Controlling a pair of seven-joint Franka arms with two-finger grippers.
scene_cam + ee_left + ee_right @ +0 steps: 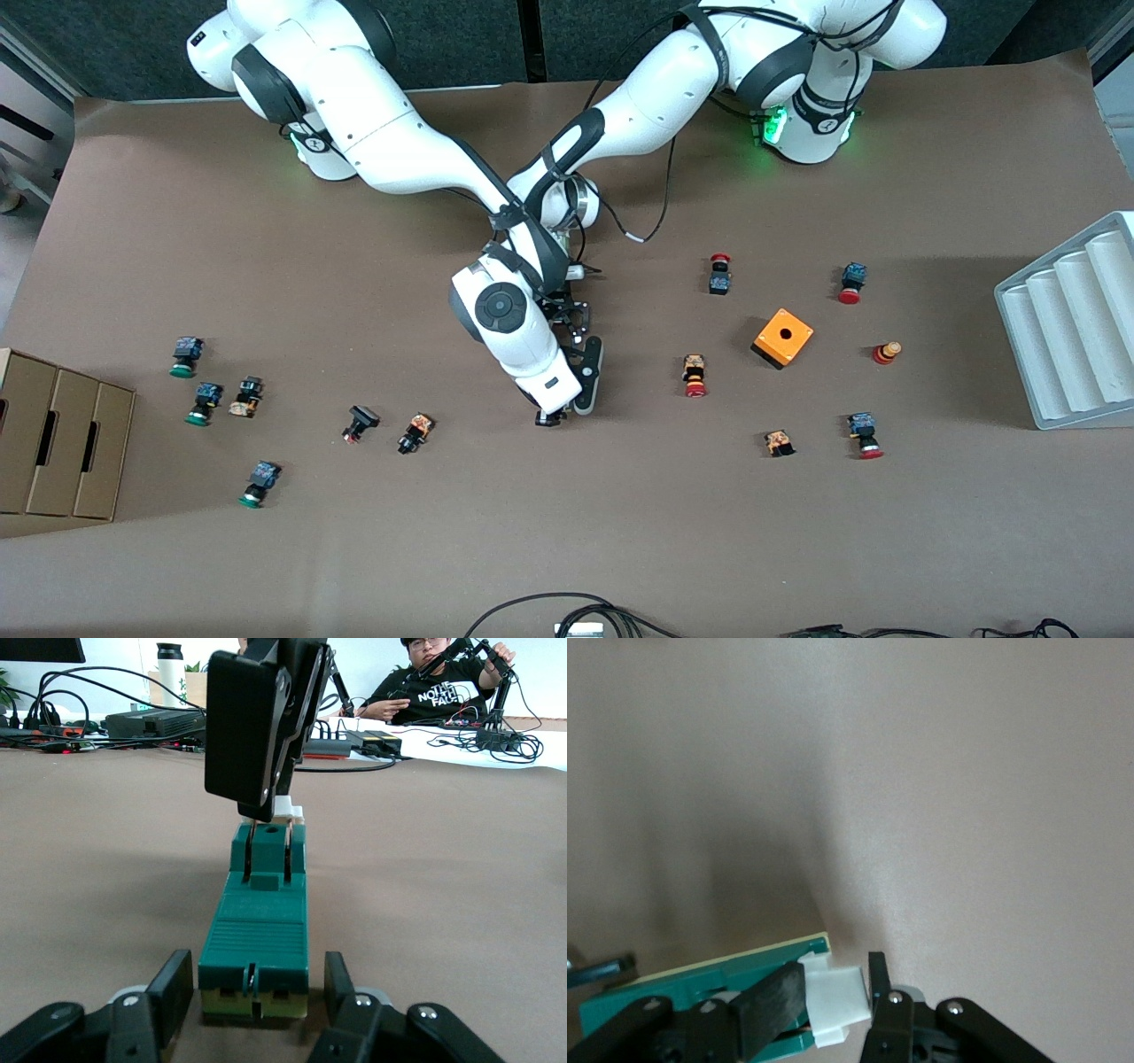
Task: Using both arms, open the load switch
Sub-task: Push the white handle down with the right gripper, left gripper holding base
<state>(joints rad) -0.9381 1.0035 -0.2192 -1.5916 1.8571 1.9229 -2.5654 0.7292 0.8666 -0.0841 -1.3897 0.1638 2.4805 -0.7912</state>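
Observation:
The load switch (257,939) is a slim dark-green block lying flat on the brown table; in the front view it is hidden under the right arm's hand. My left gripper (258,958) sits low at one end of it, fingers (180,979) part open around both sides. My right gripper (833,992) comes down from above onto its other end (700,979) and is shut on the white tab (837,997). In the front view the right gripper (554,415) is at mid-table, and the left gripper (576,323) is mostly covered by the right arm.
An orange cube (783,338) and red-capped push buttons (695,377) lie toward the left arm's end, green-capped ones (204,403) toward the right arm's end. A white ridged tray (1072,328) and a cardboard box (53,434) stand at the table's two ends. Cables (567,611) lie at the front edge.

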